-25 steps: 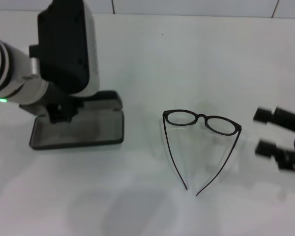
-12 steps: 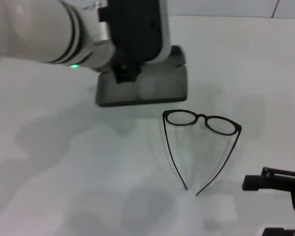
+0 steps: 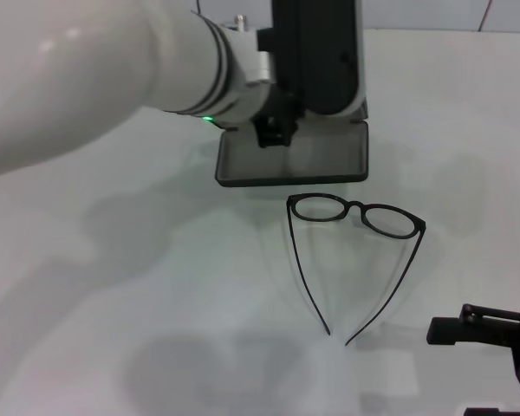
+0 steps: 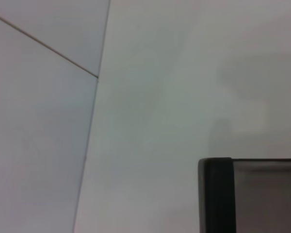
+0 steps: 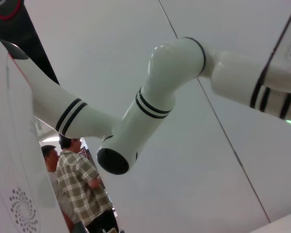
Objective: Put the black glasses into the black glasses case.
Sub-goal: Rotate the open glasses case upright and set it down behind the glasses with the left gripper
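Lab: white table [image 3: 113,303], onlookers [image 5: 80,187]

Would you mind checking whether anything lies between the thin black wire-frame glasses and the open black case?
Nothing visible does. Bare white table separates the black wire-frame glasses from the open black glasses case; the left gripper is over the case, not between them.
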Controlling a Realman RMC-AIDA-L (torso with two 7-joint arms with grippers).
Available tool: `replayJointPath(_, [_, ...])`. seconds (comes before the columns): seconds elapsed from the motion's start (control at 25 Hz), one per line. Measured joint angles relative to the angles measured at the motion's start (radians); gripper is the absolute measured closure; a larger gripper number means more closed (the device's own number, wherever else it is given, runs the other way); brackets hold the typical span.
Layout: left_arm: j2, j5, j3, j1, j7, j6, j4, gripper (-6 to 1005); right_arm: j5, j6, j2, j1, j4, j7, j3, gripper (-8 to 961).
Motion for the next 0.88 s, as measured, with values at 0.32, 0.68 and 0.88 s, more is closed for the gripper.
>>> replayJointPath(0.32, [0.000,0.001,0.043,-0.066,-0.096,-0.048,-0.076,764,0.001,0.010,-0.002,0.009,0.009,0.000,0.006,112])
replayJointPath(0.68, [-0.001,0.002,0.116,-0.156,-0.139,-0.081,-0.199,755,0.002,0.013,-0.005,0.006,0.008,-0.001,0.007,112])
replayJointPath(0.88, [-0.001,0.003,0.157,-0.207,-0.177,-0.082,-0.267,750,0.003,0.014,-0.006,0.002,0.008,-0.001,0.007,113])
